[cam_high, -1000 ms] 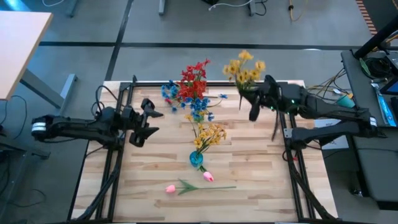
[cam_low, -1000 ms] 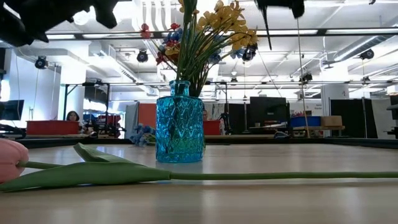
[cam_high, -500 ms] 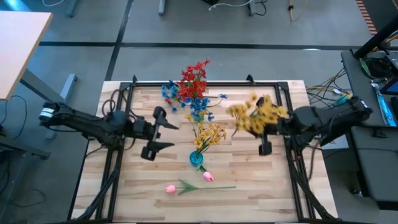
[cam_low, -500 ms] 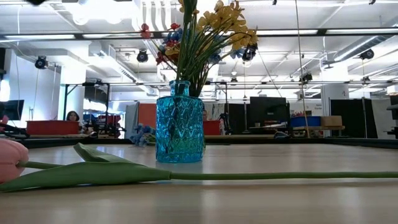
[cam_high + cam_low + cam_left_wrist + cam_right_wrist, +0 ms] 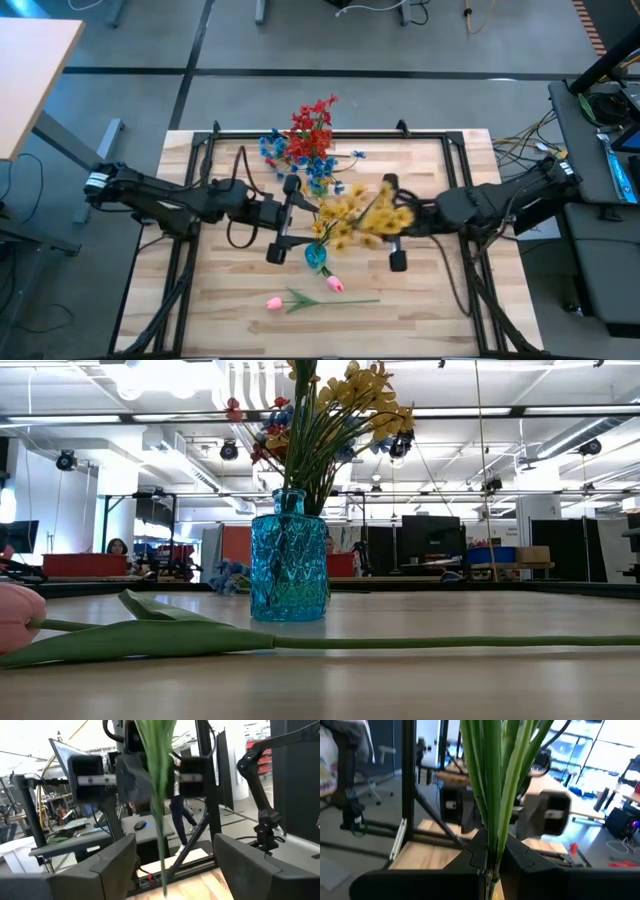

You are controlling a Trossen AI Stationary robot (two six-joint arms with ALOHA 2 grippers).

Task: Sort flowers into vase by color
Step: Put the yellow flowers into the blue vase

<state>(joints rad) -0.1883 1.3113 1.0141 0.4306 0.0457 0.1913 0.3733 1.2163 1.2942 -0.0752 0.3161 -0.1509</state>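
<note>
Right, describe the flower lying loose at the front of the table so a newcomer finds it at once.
Start at the wooden table and find the blue glass vase near its middle. Just in front of it lies a pink tulip, flat on the boards. Unlike the yellow sprays standing in the vase, it has a single pink bud on one long green stem.

Green stems [image 5: 159, 795] hang between open left gripper [image 5: 172, 865] fingers [image 5: 107, 865].

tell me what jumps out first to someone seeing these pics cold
The yellow spray stands out, clamped by its stems in the shut right gripper above the middle of the table, right beside the blue glass vase that already holds yellow flowers. The left gripper hangs open on the vase's other side, and a pink tulip lies on the wood nearer the front edge.
</note>
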